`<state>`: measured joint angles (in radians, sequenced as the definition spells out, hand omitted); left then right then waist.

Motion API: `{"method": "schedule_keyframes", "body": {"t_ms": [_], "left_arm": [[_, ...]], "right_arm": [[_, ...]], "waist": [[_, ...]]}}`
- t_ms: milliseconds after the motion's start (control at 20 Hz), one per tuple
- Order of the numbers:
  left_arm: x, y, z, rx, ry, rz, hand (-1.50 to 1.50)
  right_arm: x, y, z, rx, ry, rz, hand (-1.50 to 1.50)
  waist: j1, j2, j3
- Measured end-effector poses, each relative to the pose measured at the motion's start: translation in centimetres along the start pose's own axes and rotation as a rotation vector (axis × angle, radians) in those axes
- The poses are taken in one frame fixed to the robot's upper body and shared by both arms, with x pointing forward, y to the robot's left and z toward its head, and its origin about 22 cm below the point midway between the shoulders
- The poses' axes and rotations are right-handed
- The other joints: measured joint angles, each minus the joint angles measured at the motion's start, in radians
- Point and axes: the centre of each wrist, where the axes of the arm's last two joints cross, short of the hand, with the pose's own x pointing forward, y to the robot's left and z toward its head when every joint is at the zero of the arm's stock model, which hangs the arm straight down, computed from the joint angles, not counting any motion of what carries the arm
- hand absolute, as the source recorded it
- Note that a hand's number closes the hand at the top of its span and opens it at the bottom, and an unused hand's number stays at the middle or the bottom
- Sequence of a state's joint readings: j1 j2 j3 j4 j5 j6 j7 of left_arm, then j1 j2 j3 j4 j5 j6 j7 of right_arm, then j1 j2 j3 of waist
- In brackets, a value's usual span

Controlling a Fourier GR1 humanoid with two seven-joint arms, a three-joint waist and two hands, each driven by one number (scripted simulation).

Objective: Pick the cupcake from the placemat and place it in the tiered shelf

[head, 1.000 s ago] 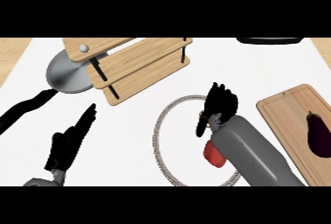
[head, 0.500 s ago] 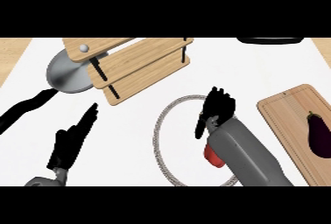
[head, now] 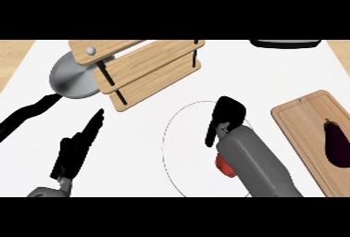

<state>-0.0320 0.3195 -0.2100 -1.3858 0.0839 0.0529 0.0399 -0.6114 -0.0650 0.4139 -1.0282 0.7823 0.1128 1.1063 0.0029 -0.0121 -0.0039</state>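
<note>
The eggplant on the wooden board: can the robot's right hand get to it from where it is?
Probably yes. The right hand hangs over the placemat, and only bare counter lies between it and the eggplant on the cutting board.

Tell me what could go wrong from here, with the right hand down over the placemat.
The right hand and forearm hide most of the cupcake; only a red bit shows, so the grasp can't be confirmed. The path to the wooden shelf runs up and left, so its near edge may catch the cupcake. The left hand rests nearby.
</note>
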Motion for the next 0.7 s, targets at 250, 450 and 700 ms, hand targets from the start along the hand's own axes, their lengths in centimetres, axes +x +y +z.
{"method": "schedule_keyframes", "body": {"t_ms": [250, 450, 700], "left_arm": [[-0.1, 0.4, 0.3, 0.001, 0.008, 0.0, 0.0], [-0.1, 0.4, 0.3, 0.003, 0.006, 0.005, 0.0], [-0.1, -0.4, 0.6, 0.008, 0.0, 0.006, 0.0]], "right_arm": [[0.2, 0.1, 0.2, -0.044, -0.011, 0.007, 1.5], [0.7, -0.6, 0.4, -0.11, -0.011, 0.021, 1.5], [0.8, -2.4, 1.9, -0.193, -0.082, -0.001, 1.5]], "waist": [[0.0, -0.002, -0.001], [0.0, 0.002, 0.001], [-0.004, 0.005, 0.005]]}}
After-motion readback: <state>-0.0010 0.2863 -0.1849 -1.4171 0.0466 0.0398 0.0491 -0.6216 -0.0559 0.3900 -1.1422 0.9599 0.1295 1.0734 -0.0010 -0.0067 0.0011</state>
